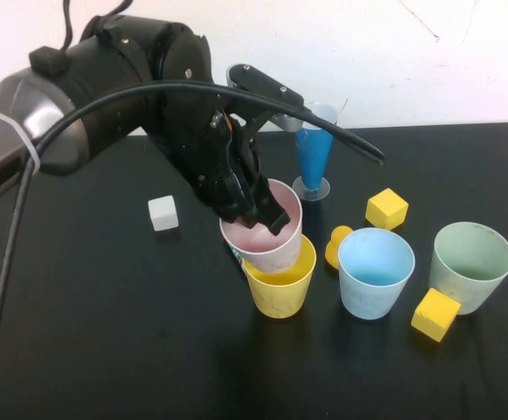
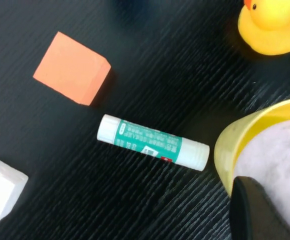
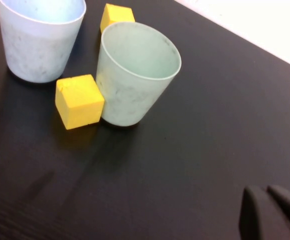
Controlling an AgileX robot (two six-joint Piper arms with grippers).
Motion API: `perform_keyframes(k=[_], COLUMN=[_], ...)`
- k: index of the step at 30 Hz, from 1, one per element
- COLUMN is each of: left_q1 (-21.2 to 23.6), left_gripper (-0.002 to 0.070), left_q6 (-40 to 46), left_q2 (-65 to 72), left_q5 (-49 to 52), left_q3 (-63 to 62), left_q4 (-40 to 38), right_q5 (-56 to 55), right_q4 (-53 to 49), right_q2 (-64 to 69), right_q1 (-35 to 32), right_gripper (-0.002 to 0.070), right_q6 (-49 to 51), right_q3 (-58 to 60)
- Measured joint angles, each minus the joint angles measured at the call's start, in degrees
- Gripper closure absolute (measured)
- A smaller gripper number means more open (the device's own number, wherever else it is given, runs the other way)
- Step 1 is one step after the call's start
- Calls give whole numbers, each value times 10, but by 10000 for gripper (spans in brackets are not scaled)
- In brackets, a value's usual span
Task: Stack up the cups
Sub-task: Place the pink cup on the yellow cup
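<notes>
The pale pink cup (image 1: 267, 234) is being held by the left hand (image 1: 261, 213), whose fingers are being kept clamped on the cup's rim, one finger (image 2: 257, 212) inside the mouth. The pink cup is being carried tilted, its base sunk into the mouth of the yellow cup (image 1: 280, 284), which is standing upright on the black surface (image 1: 105, 332) near the middle. In the left wrist view the yellow rim (image 2: 245, 127) is being seen around the pink wall.

The light blue cup (image 1: 375, 271) is standing just right of the yellow one, and the pale green cup (image 1: 469, 265) is standing further right, apart from the stack. A yellow block (image 1: 435, 314) is lying against the green cup's foot (image 3: 80, 101), and a second yellow block (image 1: 386, 208) is lying behind the blue cup. A yellow duck (image 1: 337, 245) is being partly hidden between the yellow and blue cups. A tall blue cone glass (image 1: 313, 157) is standing behind the arm, and a white block (image 1: 163, 213) is lying to the left.

An orange block (image 2: 71, 68) and a glue stick (image 2: 152, 142) are being shown beside the yellow cup in the left wrist view.

The right hand (image 3: 272, 212) is being kept with its fingers together, high over bare surface near the green cup, holding nothing.
</notes>
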Motion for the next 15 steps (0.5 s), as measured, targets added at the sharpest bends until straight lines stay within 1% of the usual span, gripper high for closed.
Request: perform_keyframes(k=[1,2,4,6,7,8,10,11,13,15], left_q1=[0,0,0,0,0,0,0,0,0,0], left_gripper=[631,603,528,436,404,386,392,415,486,577], left_q6=[-1,-1,0,0,0,0,-1,-3,-14,-34], left_q2=[3,4,4,4,4,4,4,4,3,-10], left_q5=[0,0,-4,-15,-21,-27,-38,-41,-43,-47], left_q3=[0,0,0,0,0,0,0,-3,-9,-12], left_q4=[1,1,1,1,1,1,2,6,21,52], right_q5=[0,0,0,0,0,0,0,0,0,0], right_q4=[0,0,0,0,0,0,0,0,0,1], right_q2=[0,0,0,0,0,0,0,0,0,0], right_q1=[0,0,0,0,0,0,0,0,0,0], right_gripper=[678,678,678,678,678,678,678,678,678,678], right_q6=[0,0,0,0,0,0,0,0,0,0], right_q3=[0,0,0,0,0,0,0,0,0,0])
